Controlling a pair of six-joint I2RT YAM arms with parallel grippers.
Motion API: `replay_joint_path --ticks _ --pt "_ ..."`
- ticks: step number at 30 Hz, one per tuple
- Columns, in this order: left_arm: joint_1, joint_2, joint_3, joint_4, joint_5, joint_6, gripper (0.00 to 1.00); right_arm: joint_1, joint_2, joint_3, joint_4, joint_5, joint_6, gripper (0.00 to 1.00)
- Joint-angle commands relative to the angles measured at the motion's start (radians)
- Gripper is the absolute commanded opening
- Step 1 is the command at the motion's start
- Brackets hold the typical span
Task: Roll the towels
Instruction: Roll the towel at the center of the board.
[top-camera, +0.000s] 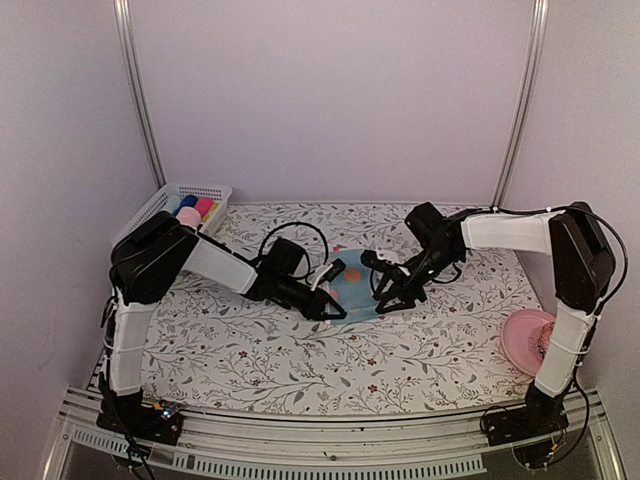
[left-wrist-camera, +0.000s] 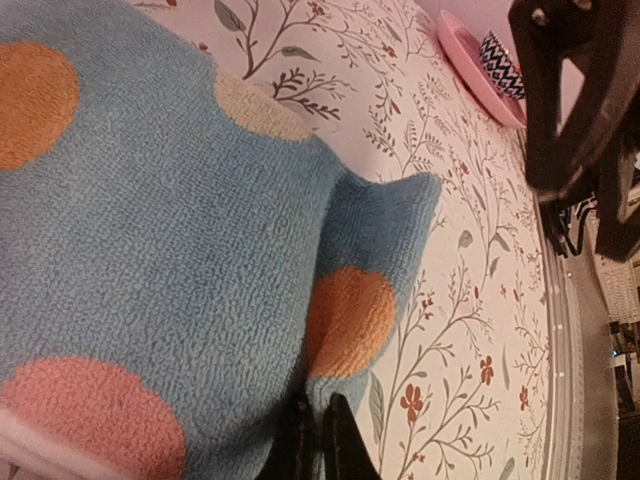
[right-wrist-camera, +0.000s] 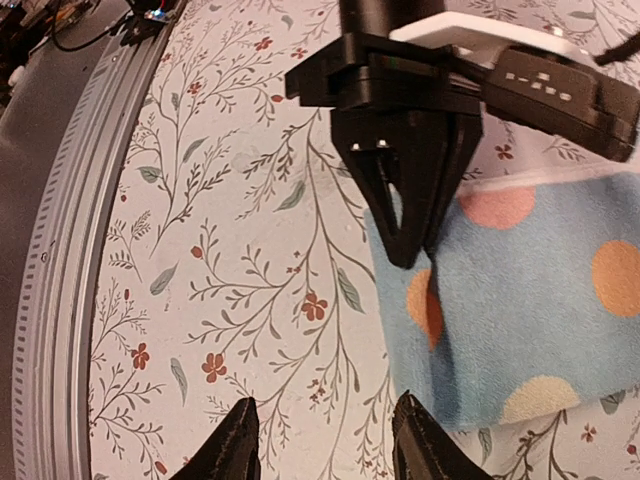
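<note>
A light blue towel (top-camera: 356, 288) with orange, pink and cream dots lies flat at the middle of the table. My left gripper (left-wrist-camera: 320, 435) is shut on the blue towel (left-wrist-camera: 170, 230), pinching its edge just below an orange dot. In the right wrist view the left gripper (right-wrist-camera: 408, 245) comes down onto the towel (right-wrist-camera: 530, 300) near its corner. My right gripper (right-wrist-camera: 325, 440) stands open over the bare tablecloth, its fingertips (right-wrist-camera: 238, 440) just off the towel's corner and holding nothing. A pale pink strip (right-wrist-camera: 525, 180) shows along the towel's left edge; I cannot tell what it is.
A white basket (top-camera: 170, 200) holding several coloured cloth rolls stands at the back left. A round pink plate (top-camera: 527, 340) sits at the front right beside the right arm's base. The flowered tablecloth (top-camera: 250, 350) covers the table, with a metal rail (right-wrist-camera: 60, 250) along its near edge.
</note>
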Motion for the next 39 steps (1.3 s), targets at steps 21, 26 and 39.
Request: replay_joint_path --ticks 21,26,39 --pt "0.029 0.069 0.008 -0.064 -0.036 -0.028 0.00 0.088 0.128 0.022 0.132 0.120 0.084 0.43" --pt "0.029 0.071 0.010 -0.065 -0.036 -0.028 0.00 0.083 0.134 0.023 0.153 0.152 0.108 0.43" --pt "0.029 0.065 0.008 -0.074 -0.046 -0.024 0.03 0.065 0.166 0.030 0.166 0.193 0.136 0.43"
